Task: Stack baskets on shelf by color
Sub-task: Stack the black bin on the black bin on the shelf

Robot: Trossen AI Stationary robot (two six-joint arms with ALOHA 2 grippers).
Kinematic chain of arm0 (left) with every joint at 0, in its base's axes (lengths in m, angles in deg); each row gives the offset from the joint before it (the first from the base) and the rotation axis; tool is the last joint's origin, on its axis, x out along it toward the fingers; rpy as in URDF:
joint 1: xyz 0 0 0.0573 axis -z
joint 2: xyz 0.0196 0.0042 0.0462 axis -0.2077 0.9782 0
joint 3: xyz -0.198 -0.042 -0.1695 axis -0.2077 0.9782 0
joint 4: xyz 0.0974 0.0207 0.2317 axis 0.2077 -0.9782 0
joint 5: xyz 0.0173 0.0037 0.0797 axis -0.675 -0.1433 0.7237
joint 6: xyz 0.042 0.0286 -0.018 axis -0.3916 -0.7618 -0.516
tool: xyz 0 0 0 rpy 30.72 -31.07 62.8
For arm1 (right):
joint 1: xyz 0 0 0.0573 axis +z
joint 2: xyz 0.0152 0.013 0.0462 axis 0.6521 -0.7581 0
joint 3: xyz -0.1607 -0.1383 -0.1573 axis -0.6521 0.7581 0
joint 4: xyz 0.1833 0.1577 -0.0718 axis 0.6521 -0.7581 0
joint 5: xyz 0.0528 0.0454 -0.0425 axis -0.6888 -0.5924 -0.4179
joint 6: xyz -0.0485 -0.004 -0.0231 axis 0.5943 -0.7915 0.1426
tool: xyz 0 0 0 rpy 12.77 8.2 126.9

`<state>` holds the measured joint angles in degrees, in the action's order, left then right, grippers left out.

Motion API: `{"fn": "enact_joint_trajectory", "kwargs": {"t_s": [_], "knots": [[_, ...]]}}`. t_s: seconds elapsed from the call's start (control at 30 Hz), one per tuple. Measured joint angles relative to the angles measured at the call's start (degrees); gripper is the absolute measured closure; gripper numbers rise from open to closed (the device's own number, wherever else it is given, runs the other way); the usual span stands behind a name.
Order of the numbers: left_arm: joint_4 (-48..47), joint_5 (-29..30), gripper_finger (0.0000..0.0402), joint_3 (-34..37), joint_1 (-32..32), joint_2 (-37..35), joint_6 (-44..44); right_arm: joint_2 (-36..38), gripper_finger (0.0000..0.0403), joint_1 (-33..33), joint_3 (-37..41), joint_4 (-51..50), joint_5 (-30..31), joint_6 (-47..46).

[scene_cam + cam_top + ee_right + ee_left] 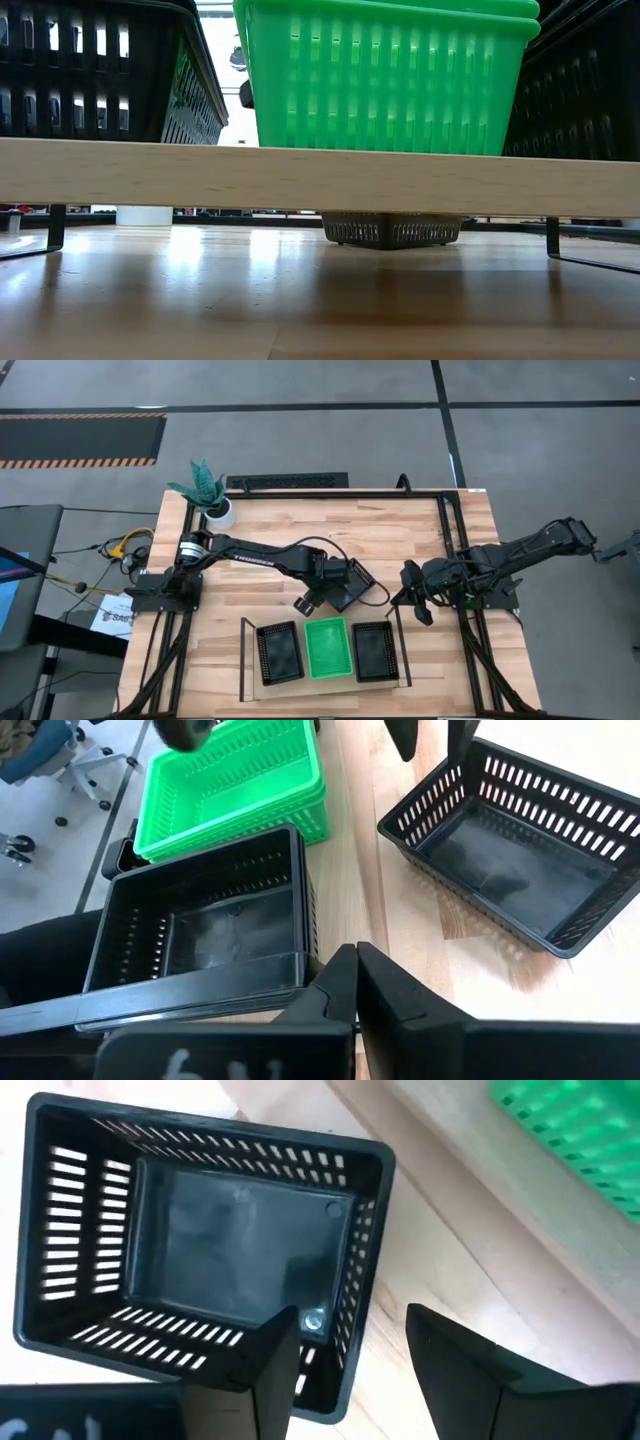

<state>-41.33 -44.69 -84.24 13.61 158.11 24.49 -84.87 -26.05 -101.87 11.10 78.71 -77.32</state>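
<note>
Left hand (pixel 318 597): mid-worktop, just behind the shelf (pixel 252 685), at the loose black basket (pixel 347 586). Its fingers (pixel 262 1370) stand apart and straddle one side wall of that basket, one finger inside the rim, the other outside on the bare wood. The wall is not pinched; the spread suggests an open hand, not a hold on the wall.

Loose black basket: upright, mouth up, empty, on the worktop (pixel 300 530) behind the shelf, roughly in line with the gap between the green stack and the right black stack. It lies skewed to the shelf's length, its long axis running diagonally.

Green baskets (pixel 328 647): nested, centre bay of the shelf.

Black baskets, left bay (pixel 280 654) and right bay (pixel 375 651): one stack either side of the green.

Right hand (pixel 421 600): clenched and empty, parked right of the loose basket, near the shelf's right end.

Governing relation: the shelf lies on the near side of the left hand, with both black bays about equally distant to the left and right. The left hand is at the basket already, so it is the nearer arm. In judgement, the basket needs a turn to square its long axis with a black stack before it is lowered in.

Plant pot (pixel 218 512): far left corner, well apart, not involved.
</note>
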Motion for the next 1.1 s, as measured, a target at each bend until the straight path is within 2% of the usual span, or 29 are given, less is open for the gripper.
{"fn": "enact_joint_trajectory", "kwargs": {"t_s": [0.2,0.3,0.43,0.6,0.77,1.0,1.1], "knots": [[1.6,-0.2,0.023,0.0,-0.9,1.0,-0.5,0.0,0.0378,0.0,0.0,-0.1,0.0,0.0],[0.4,-2.7,0.023,-0.1,-1.5,2.2,-0.1,0.0,0.0376,0.0,0.0,-0.2,0.0,0.0],[0.7,0.3,0.0236,0.1,-1.5,3.8,-1.7,0.0,0.0378,0.0,-0.1,-0.9,0.0,0.0],[1.6,0.1,0.0251,-0.1,-1.4,4.6,-2.5,0.0,0.038,0.0,-0.1,-1.3,0.0,0.0],[1.8,2.3,0.0297,-0.1,-1.4,5.0,-3.2,0.0,0.0377,0.0,-0.1,-1.3,0.0,0.0],[1.5,4.5,0.0388,-0.1,-1.7,4.9,-1.5,0.0,0.038,0.0,-0.1,-1.1,0.0,-0.4],[1.9,5.0,0.0395,-0.1,-1.7,4.9,-0.2,0.0,0.0381,0.0,-0.1,-0.8,-0.1,-0.4]]}}
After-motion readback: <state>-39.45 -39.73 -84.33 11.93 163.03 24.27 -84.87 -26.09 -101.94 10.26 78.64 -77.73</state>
